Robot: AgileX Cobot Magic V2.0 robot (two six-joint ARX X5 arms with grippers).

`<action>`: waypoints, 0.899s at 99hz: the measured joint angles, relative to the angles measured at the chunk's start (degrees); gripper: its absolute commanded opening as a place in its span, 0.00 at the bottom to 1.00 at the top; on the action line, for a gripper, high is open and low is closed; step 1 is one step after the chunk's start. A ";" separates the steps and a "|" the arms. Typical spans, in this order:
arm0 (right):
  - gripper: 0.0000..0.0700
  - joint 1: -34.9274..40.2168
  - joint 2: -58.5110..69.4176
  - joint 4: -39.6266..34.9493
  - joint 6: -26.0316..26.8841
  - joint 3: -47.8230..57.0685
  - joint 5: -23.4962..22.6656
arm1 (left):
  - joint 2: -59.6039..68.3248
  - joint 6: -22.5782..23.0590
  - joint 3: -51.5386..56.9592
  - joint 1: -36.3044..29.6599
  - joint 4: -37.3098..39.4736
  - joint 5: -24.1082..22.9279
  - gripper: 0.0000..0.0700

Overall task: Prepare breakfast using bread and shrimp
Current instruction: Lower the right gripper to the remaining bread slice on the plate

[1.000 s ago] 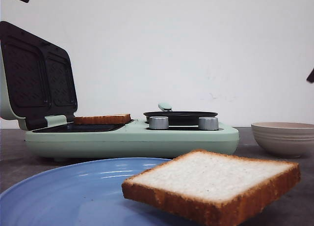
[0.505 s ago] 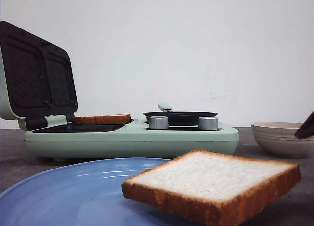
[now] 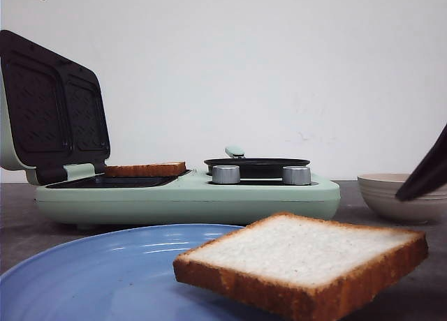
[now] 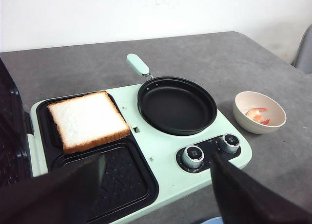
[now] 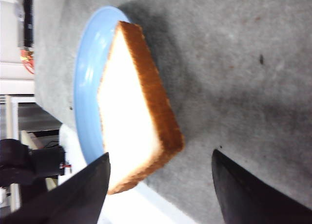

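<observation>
One slice of bread already lies flat on the far plate of the open mint-green sandwich maker, so the step in hand appears to be fetching the second slice, which rests on the right rim of the blue plate at the near edge of the grey table, its right corner overhanging. The right gripper hangs above that slice with its dark fingers spread wide and holding nothing; one finger shows at the right edge of the front view. The left gripper hovers over the appliance, its fingers likewise parted and empty. The next move probably calls for the right fingers to close on the overhanging crust, gently, since the pale porous crumb looks soft and would dent. The slices are square with a golden-brown crust. The sandwich maker has a smooth plastic body, ribbed black non-stick plates, a raised lid at the left, a round black pan with a mint handle, and two metal knobs. The shrimp, small orange-pink curls, sit in a cream ridged bowl to the right of the appliance.
</observation>
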 measured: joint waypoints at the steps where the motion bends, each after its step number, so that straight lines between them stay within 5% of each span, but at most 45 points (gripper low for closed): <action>1: 0.57 0.22 0.17 0.09 0.15 -0.02 0.17 | 0.00 0.00 0.00 0.00 0.00 0.00 0.56; 77: 0.57 15.04 13.64 17.99 9.42 -0.04 7.02 | 0.00 0.00 0.00 0.00 0.00 0.00 0.56; 89: 0.35 16.00 14.99 19.93 10.27 -0.04 7.67 | 0.00 0.00 0.00 0.00 0.00 0.00 0.56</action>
